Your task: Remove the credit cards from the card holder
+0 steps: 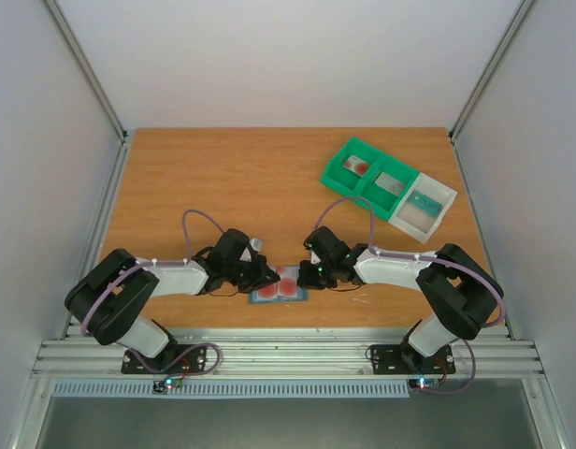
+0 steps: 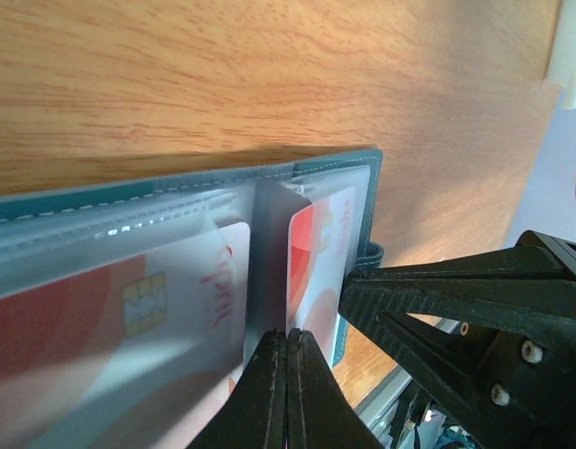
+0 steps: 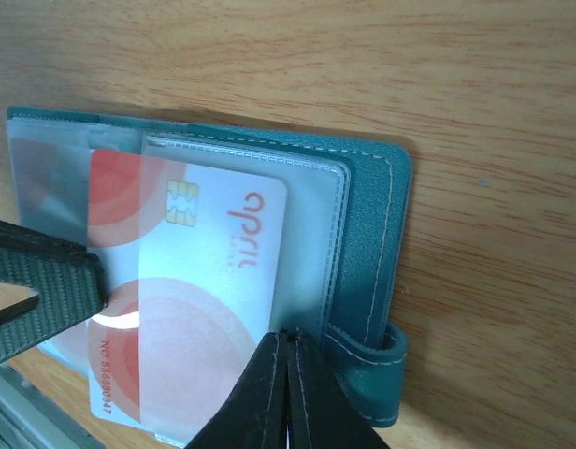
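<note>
One card holder (image 1: 279, 288) lies open and flat near the front edge of the tabletop (image 1: 223, 178), between the arms, its long axis running left to right. Two red-and-white credit cards (image 3: 190, 281) show in its clear sleeves. The left gripper (image 2: 286, 341) and right gripper (image 3: 286, 341) both have jaws pressed shut over the sleeves; whether either nips anything cannot be told.

Matt stitched card holder (image 3: 374, 224), glossy plastic sleeves (image 3: 316, 245), wood-grain table (image 3: 456, 75)
</note>
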Robot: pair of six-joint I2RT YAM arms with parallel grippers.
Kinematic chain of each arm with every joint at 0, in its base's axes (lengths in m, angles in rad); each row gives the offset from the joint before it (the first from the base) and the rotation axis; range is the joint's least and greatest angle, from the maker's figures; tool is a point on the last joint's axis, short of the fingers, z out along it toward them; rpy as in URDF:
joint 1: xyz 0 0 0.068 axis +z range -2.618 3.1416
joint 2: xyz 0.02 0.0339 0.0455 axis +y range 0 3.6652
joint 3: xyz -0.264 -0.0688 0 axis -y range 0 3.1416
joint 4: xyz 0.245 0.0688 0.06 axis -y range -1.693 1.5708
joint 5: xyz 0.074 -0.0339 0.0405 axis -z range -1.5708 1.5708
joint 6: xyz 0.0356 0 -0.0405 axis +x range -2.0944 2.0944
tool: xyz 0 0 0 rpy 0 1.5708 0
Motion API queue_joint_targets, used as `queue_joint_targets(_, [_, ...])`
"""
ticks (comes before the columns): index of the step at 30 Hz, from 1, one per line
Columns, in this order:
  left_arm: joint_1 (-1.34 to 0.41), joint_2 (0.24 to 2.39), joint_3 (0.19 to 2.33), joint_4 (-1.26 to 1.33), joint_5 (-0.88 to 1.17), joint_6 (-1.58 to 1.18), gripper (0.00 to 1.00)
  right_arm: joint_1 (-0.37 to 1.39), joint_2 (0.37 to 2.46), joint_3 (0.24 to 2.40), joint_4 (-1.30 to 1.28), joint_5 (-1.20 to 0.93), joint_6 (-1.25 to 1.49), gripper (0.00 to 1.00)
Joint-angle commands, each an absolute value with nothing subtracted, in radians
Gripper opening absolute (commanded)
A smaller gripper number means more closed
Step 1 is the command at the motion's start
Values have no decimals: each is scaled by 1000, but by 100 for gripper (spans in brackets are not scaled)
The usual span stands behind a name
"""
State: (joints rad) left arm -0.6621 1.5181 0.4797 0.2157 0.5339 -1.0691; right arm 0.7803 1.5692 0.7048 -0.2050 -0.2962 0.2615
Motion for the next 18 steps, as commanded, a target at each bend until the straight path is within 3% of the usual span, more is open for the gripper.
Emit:
queue_joint_targets(1, [-656,1455,475,159,507,-1042,0,779,1601,669,-254,-260,259,1])
queue_joint_targets(18, [-640,1276,484,-71,400,-1003,0,775,1588,672,-262,-249,265,2])
